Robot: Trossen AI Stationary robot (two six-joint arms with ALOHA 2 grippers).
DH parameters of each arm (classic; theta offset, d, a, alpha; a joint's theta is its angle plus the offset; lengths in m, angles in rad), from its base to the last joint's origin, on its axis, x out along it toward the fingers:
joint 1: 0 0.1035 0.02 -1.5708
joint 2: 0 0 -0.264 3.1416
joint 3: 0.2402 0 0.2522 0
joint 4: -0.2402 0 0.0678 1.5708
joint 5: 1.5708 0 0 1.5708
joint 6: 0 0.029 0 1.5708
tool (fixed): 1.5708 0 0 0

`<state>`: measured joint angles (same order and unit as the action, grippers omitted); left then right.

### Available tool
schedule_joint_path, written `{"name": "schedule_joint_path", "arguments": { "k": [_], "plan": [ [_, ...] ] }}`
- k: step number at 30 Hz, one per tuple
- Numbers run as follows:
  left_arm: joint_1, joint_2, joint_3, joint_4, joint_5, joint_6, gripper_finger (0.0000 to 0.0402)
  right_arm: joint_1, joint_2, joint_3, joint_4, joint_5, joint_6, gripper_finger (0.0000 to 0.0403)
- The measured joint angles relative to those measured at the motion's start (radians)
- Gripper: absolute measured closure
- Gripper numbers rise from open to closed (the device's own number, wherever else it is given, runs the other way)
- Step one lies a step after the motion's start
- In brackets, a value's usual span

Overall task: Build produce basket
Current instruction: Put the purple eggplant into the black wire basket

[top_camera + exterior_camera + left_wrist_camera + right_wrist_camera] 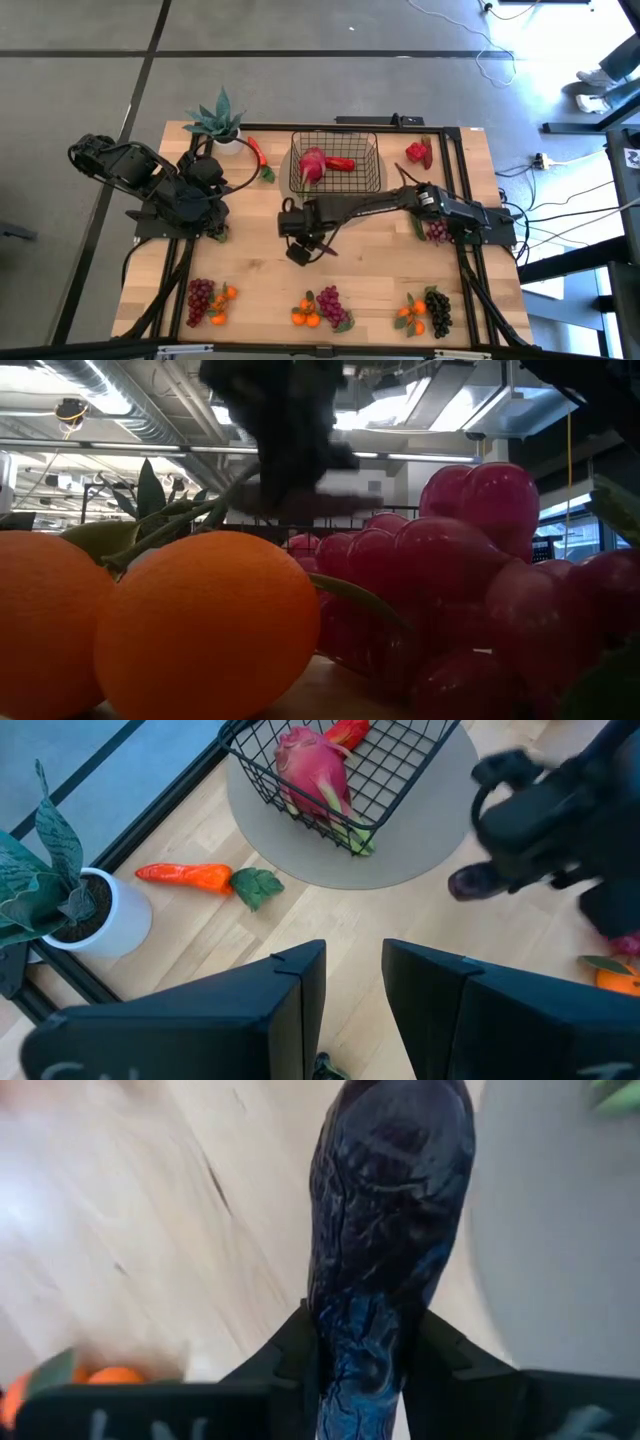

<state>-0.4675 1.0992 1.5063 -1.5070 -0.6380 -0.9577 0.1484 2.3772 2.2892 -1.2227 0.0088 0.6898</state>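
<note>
The black wire basket [366, 150] stands at the table's far middle on a round grey mat [420, 850]. It holds a pink-red dragon fruit [312, 165] and a red pepper [341, 163]. My right gripper [298, 240] is near the table's middle, on the near side of the basket, shut on a dark eggplant [385, 1230]. My left gripper [355, 1010] waits open at the table's left with nothing between its fingers. A carrot [255, 152] lies left of the basket, and another red pepper [420, 152] lies to its right. My right gripper pinches the eggplant's one end [365, 1330] between its two fingers [290, 1355]. The fingers point steeply down from above. The eggplant runs lengthways on past the fingertips, and its free end [478, 882] sticks out below the gripper. It looks lifted off the table top.
Grape bunches with small oranges lie along the near edge [208, 300], [322, 308], [428, 312]. Another bunch [436, 230] lies under the right arm. A spiky potted plant [220, 125] stands at the far left corner. Bare wood lies between the basket and the near row.
</note>
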Motion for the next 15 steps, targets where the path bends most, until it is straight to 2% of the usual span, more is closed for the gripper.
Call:
{"name": "schedule_joint_path", "arguments": {
  "k": [2, 6, 10, 15],
  "plan": [
    [0.000, 0.000, 0.000, 0.000, 0.000, 0.000, 0.0311, 0.000, -0.002, 0.069, -0.038, 0.039, -0.017, 0.0323],
    [0.000, 0.000, 0.000, -0.001, -0.003, 0.000, 0.0311, -0.009, -0.081, 0.030, -0.018, 0.097, -0.019, 0.0323],
    [0.000, 0.000, 0.000, 0.000, -0.009, 0.000, 0.0311, -0.034, -0.120, 0.036, -0.104, 0.198, -0.025, 0.0323],
    [0.000, 0.000, 0.000, 0.000, -0.021, 0.000, 0.0311, -0.081, -0.145, 0.068, -0.172, 0.269, -0.094, 0.0323]
  ]
}}
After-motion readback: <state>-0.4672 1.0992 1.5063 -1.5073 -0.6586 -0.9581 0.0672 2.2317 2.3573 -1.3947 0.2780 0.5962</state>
